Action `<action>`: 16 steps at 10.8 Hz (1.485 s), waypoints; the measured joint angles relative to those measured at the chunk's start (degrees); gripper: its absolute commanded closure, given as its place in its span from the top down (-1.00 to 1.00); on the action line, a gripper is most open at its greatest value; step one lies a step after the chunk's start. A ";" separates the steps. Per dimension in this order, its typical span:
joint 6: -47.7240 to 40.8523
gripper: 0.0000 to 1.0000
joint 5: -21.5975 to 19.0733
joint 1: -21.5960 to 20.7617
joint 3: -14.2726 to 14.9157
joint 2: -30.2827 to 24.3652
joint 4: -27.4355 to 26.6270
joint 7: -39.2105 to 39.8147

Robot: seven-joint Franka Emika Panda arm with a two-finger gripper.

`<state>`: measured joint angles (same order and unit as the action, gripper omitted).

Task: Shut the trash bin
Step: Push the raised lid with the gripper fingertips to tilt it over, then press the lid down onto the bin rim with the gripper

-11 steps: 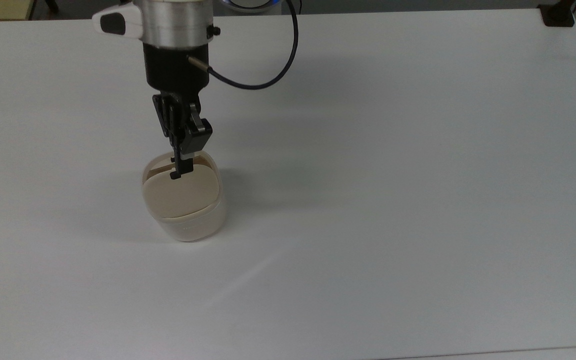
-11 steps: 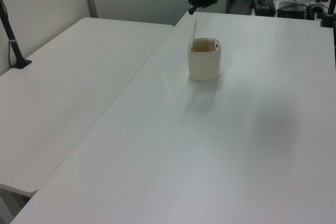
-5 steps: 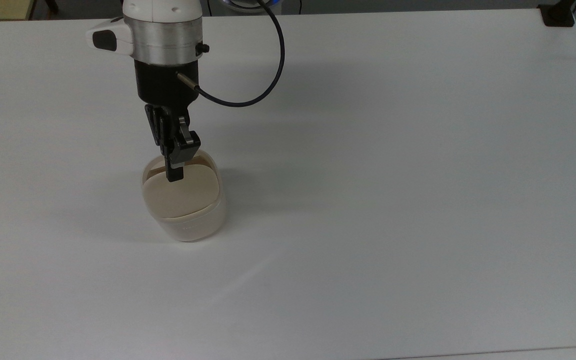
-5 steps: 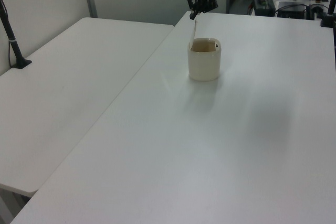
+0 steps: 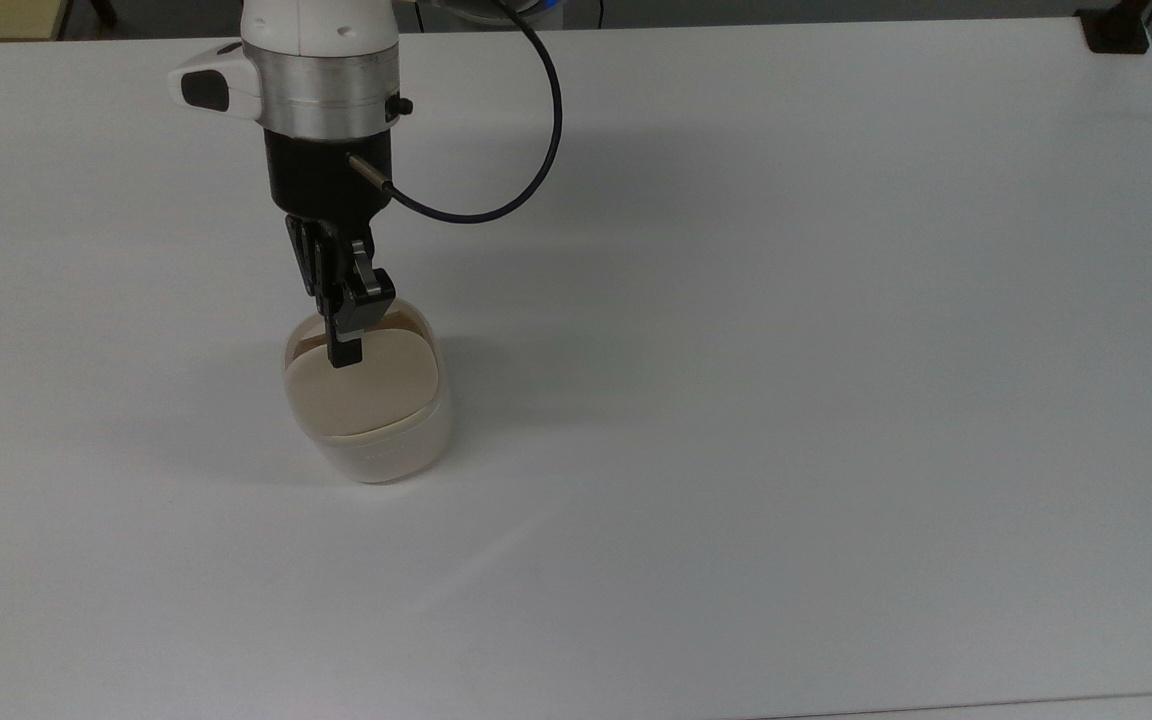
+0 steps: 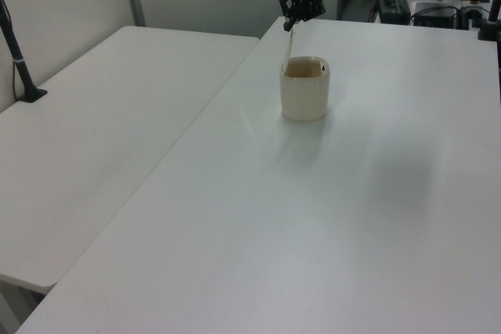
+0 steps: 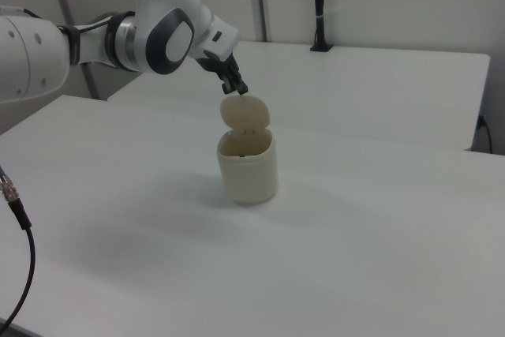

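Observation:
The cream-white trash bin stands on the white table with its beige lid swung up, nearly upright, so the inside shows. My gripper points down at the lid's top edge, its black fingers together with nothing between them. In the right view its tip sits right at that edge, toward the right view's left; I cannot tell whether it touches.
A black cable loops from the wrist. A black clamp sits at the table's corner on the top view's upper right. A second white table with a black post lies on the left view's left.
The gripper has shifted toward the top view's left and come down closer to the lid's top edge. The lid and the bin stand as before.

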<state>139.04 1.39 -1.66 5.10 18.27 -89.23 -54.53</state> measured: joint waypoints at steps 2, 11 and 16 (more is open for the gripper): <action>0.00 -1.00 0.00 0.13 0.03 0.00 0.00 0.17; -2.40 -1.00 0.02 1.23 0.09 -1.18 -2.58 5.52; -8.65 -1.00 0.02 1.65 0.09 -3.13 -3.93 10.27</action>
<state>130.39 1.41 -0.01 5.19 15.14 -93.15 -44.25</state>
